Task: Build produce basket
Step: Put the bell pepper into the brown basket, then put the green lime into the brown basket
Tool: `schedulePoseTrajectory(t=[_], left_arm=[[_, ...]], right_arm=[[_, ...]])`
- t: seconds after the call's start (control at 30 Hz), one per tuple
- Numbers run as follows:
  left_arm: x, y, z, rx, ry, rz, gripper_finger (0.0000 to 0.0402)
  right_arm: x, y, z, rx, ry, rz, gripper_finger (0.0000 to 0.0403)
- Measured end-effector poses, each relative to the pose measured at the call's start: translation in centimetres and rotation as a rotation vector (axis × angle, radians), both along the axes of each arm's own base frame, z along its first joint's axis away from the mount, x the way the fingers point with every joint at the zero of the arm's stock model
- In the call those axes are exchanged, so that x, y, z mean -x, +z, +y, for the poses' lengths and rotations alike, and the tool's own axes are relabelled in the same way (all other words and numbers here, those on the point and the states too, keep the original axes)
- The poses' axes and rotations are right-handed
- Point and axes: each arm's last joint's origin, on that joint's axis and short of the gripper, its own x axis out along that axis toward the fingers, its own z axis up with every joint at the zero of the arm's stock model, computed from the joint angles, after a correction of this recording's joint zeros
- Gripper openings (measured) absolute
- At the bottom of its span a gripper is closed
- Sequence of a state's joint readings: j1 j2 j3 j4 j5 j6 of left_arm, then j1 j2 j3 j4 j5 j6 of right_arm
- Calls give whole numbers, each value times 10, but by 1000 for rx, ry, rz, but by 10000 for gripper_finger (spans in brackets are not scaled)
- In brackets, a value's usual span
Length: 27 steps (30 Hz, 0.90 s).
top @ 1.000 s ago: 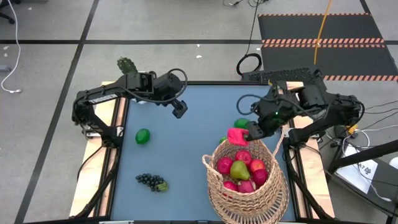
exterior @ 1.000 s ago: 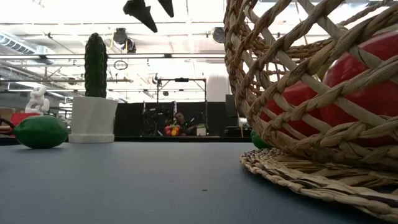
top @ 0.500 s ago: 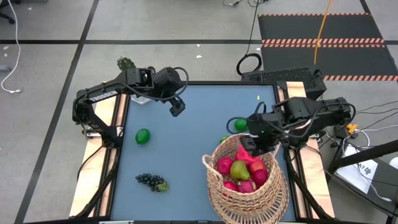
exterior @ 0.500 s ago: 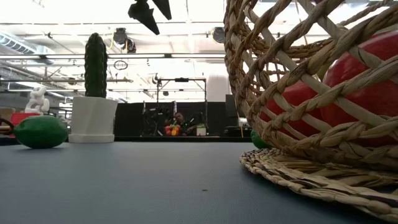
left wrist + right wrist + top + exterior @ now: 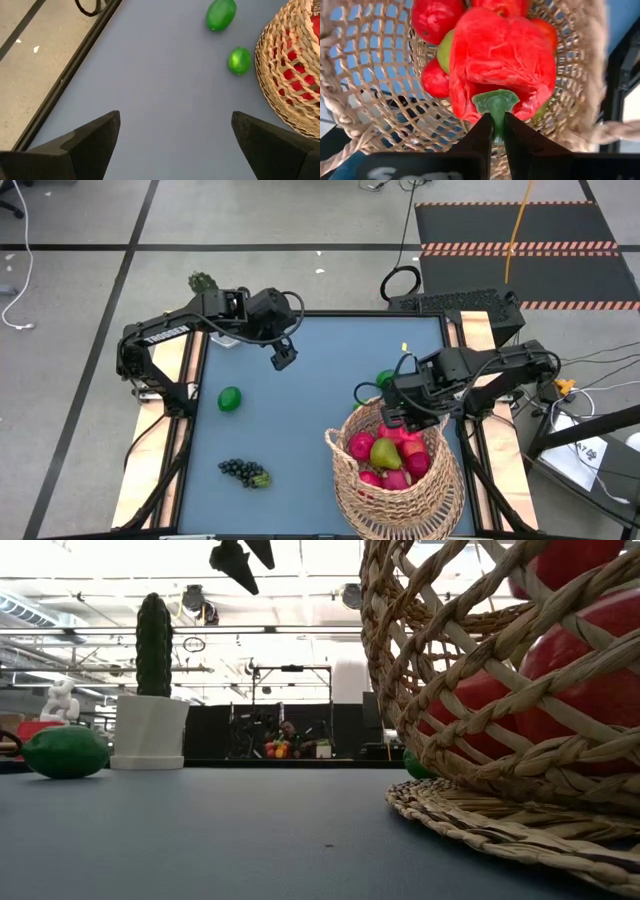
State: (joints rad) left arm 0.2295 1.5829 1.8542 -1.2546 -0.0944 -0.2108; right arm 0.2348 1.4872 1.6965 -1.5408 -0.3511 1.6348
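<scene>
The woven basket (image 5: 345,465) stands at the table's near right and holds several red and pink fruits and a yellow-green pear (image 5: 385,452). My right gripper (image 5: 402,416) hangs over the basket's far part, shut on a pink-red fruit (image 5: 502,60) with a green stem. My left gripper (image 5: 283,358) hovers open above the table's far middle, with nothing between its fingers (image 5: 95,137). A lime (image 5: 230,398) and a dark grape bunch (image 5: 243,472) lie on the left of the table. Two more green fruits (image 5: 220,14) (image 5: 239,60) lie beside the basket's far side. My right gripper pinches the fruit's green stem (image 5: 496,107) between its two fingers (image 5: 481,135). The fingers slant steeply down from above. The fruit hangs below them, inside the basket's (image 5: 375,95) opening, above the fruits that lie there. Whether it rests on them, I cannot tell.
A green cactus in a white pot (image 5: 204,283) stands at the table's far left corner, also in the low view (image 5: 150,730). The basket's arched handle (image 5: 352,418) rises near my right gripper. The middle of the blue table top (image 5: 310,420) between the arms is bare.
My right gripper has carried the pink-red fruit from the basket's far rim toward the near edge and down into the basket's opening, tipping to point more steeply down and rolling at the wrist. My left gripper has rolled a little in place.
</scene>
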Motion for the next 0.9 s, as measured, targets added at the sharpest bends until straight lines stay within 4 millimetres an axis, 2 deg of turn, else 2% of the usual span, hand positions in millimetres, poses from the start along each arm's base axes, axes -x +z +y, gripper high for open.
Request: schedulePoseTrajectory(t=[0.27, 0.43, 0.7, 0.8, 0.9], left_arm=[[2, -1, -1, 6, -1, 24, 383], [4, -3, -1, 11, -1, 47, 383], [4, -3, -1, 13, 1, 50, 383], [4, -3, -1, 12, 1, 50, 383], [4, -3, -1, 12, 1, 50, 383]], right_arm=[[-8, -24, 2, -16, 5, 7, 32], [-9, -30, 2, -9, 3, 15, 60], [-9, -29, 2, 12, 12, -22, 132], [-10, -24, 1, 9, 18, -95, 149], [-9, -13, -1, 31, 4, -239, 155]])
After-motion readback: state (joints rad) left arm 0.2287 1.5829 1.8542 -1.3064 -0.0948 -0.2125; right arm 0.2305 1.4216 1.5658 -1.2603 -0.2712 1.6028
